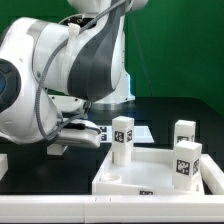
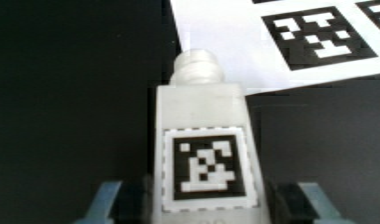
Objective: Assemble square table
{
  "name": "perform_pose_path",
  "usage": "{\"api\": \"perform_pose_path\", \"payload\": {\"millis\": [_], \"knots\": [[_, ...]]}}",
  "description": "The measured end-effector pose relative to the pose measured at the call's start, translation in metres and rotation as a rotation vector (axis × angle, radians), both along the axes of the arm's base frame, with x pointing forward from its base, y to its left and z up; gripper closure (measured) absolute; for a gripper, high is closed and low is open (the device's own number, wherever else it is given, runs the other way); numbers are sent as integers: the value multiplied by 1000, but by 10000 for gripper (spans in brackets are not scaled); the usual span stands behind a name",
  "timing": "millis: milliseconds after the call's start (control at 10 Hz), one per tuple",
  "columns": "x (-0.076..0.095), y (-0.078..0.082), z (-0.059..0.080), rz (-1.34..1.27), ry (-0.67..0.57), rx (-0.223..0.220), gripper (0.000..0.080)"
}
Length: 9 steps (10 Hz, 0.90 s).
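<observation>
The white square tabletop [image 1: 150, 172] lies at the front of the exterior view's right. Three white tagged legs stand upright on it: one at its far left corner [image 1: 122, 138], one at the far right [image 1: 183, 131], one at the near right [image 1: 186, 162]. A fourth white leg [image 2: 201, 140] with a black-and-white tag lies on the black table between my fingers, peg end pointing away from the wrist. My gripper [image 2: 212, 200] is closed on the leg. In the exterior view my gripper [image 1: 74, 138] is low over the table, left of the tabletop.
The marker board [image 2: 293, 40] lies just beyond the leg's peg end; it also shows in the exterior view [image 1: 141, 130] behind the tabletop. The large white arm [image 1: 50, 70] fills the exterior view's left. A white block [image 1: 3, 165] sits at the left edge.
</observation>
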<state>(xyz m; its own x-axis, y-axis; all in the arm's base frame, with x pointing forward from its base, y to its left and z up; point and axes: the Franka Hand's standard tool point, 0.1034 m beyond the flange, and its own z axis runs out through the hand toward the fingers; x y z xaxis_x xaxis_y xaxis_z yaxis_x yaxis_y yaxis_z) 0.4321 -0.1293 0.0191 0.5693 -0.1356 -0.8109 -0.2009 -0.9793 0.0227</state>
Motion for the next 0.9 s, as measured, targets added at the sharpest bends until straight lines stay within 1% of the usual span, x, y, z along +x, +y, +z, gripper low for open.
{"api": "perform_pose_path", "payload": {"millis": [100,200,300,400,500,600,700,800,900], "knots": [[11,2,25,-1,6,31,515],[26,0,50,-6,-19,39,515],[41,-1,69,6,-84,37,515],[54,-2,79,48,-195,33,515],[52,-3,77,69,-273,17,515],[49,-3,76,66,-301,13,515],[56,-6,75,74,-374,-6,515],[62,-1,78,73,-436,-13,514],[76,14,92,69,-538,-7,514]]}}
